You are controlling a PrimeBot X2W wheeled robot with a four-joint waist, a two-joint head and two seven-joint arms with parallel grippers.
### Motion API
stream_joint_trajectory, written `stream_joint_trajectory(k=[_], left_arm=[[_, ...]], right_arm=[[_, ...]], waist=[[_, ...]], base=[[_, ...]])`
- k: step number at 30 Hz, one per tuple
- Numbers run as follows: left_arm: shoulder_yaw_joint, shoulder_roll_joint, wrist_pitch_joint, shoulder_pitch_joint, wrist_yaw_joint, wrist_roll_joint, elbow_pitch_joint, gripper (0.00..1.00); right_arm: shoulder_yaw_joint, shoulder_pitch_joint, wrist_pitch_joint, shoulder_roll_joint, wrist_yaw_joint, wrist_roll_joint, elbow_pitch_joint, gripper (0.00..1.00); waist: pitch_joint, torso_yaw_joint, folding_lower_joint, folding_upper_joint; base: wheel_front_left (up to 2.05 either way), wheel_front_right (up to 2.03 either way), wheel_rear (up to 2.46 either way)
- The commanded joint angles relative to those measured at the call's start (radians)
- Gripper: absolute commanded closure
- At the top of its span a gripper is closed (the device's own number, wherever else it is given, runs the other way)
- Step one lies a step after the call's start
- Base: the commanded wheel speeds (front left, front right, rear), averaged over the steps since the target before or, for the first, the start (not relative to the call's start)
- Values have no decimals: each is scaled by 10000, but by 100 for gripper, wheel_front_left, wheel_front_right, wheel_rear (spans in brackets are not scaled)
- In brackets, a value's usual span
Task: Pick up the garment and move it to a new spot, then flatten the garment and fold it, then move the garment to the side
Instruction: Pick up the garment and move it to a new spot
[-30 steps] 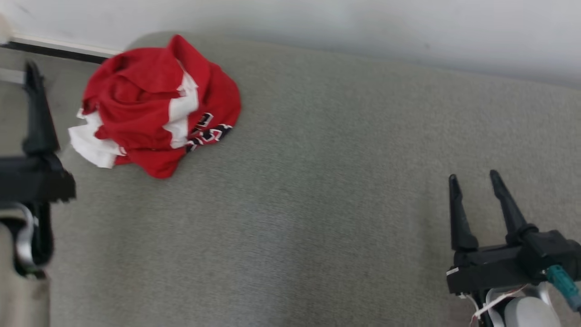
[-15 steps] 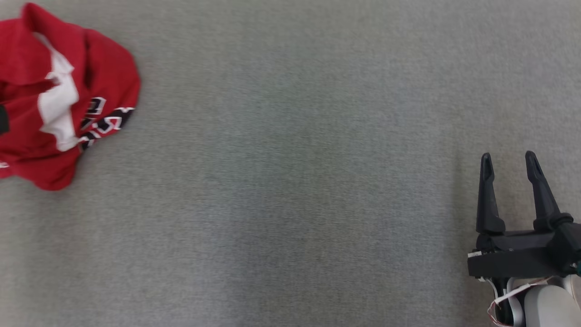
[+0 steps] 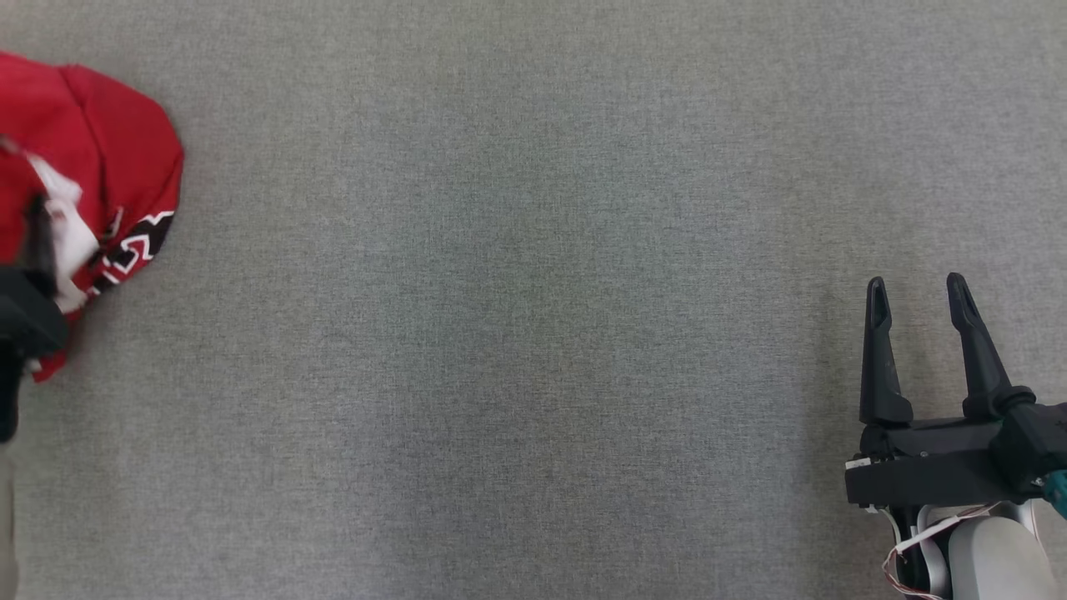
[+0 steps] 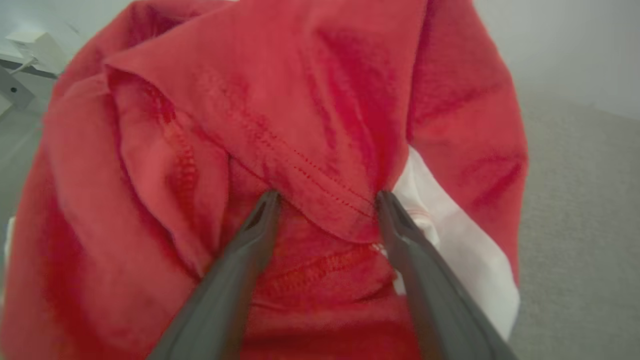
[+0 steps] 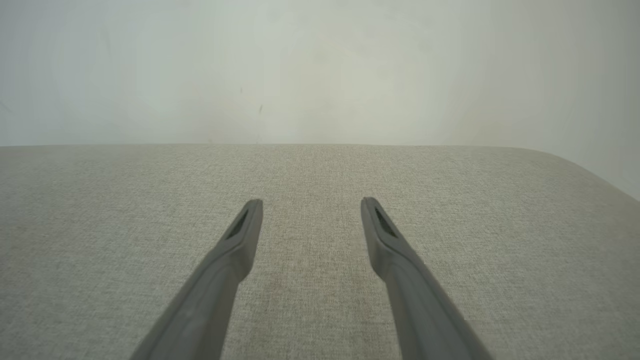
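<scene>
Head view: the camera has swung since a second ago. The crumpled red garment (image 3: 100, 167) lies at the grey worktop's (image 3: 533, 333) far left, with the left tool (image 3: 35, 225) now at it. The right tool (image 3: 915, 286) is spread and idle, well apart from the garment.
Left wrist view: the fingers are apart, straddling a hem fold.
Right wrist view: the fingers are apart over bare worktop.
A pickup looks imminent.

Plain indoor room, bare like a test space; which kind exactly, can't tell. Under the right claw (image 5: 311, 201) spreads grey woven fabric (image 5: 320, 170) over a broad top, its rounded corner (image 5: 575, 161) off to the claw's right. Straight ahead, a blank white wall (image 5: 320, 70). Up and left of the left claw (image 4: 327, 195), pale fittings (image 4: 30, 46).
</scene>
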Motion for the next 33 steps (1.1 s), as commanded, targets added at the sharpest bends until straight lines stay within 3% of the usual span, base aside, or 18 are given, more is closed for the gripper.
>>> stream_joint_trajectory(k=[1, 6, 7, 8, 9, 10, 24, 33], left_arm=[[-39, -6, 196, 129, -2, -113, 186, 0], [-220, -138, 1137, -1, -62, -637, 850, 0], [-275, -114, 1264, -7, -49, -654, 951, 4], [-335, -100, 1311, -25, -52, -653, 1020, 72], [-334, -96, 1217, -50, -57, -719, 1053, 89], [-378, -57, 1153, -57, -60, -678, 1069, 100], [-601, 525, -1262, -679, -27, -86, -7, 100], [-991, 529, -1256, -1247, 53, 174, -2644, 100]], right_arm=[[-4, -5, -34, 9, -21, 25, 9, 0], [125, -86, -40, 21, -21, 47, 81, 0], [157, -107, -29, 24, -21, 40, 90, 0], [173, -124, -18, 27, -21, 38, 104, 0], [187, -144, -13, 28, -21, 40, 123, 0], [204, -157, -14, 30, -21, 45, 145, 0], [383, 28, -183, 35, -21, 382, 645, 0], [565, 206, -272, 32, -21, 753, 1082, 0]], waist=[[-26, -13, -1, -2], [-79, -42, -1, -2], [-86, -50, -1, -2], [-92, -57, -1, -2], [-100, -63, -1, -2], [-118, -72, -1, -2], [-1065, 215, -1, -2], [-1815, 239, -1, -2]], base=[[0, 0, 0], [0, 0, 0], [0, 0, 0], [0, 0, 0], [0, 0, 0], [0, 0, 0], [0, 0, 0], [0, 0, 0]])
